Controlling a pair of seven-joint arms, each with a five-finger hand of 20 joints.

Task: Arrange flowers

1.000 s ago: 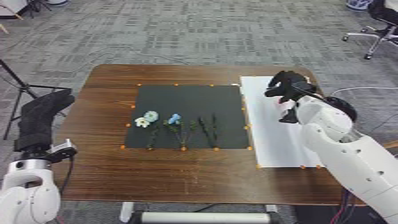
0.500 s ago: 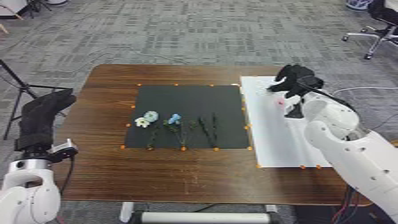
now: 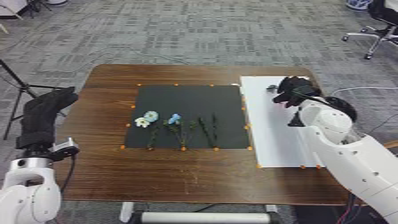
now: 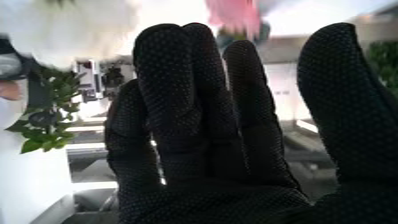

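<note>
Lower in the head view than in the earlier frame, the right hand (image 3: 291,90) is over the white sheet (image 3: 271,145), fingers half curled, thumb spread; contact with the pink flower (image 4: 233,15) near its fingertips is indeterminable. Probable step: placing or adjusting blooms. Next: withdraw clear, then fetch the blue flower (image 3: 174,118) from the black mat (image 3: 213,97).

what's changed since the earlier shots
The right hand shifted away and to the right, then came back nearer the robot, over the white sheet, its fingers still half curled. The left hand and the flowers on the black mat stayed put.
</note>
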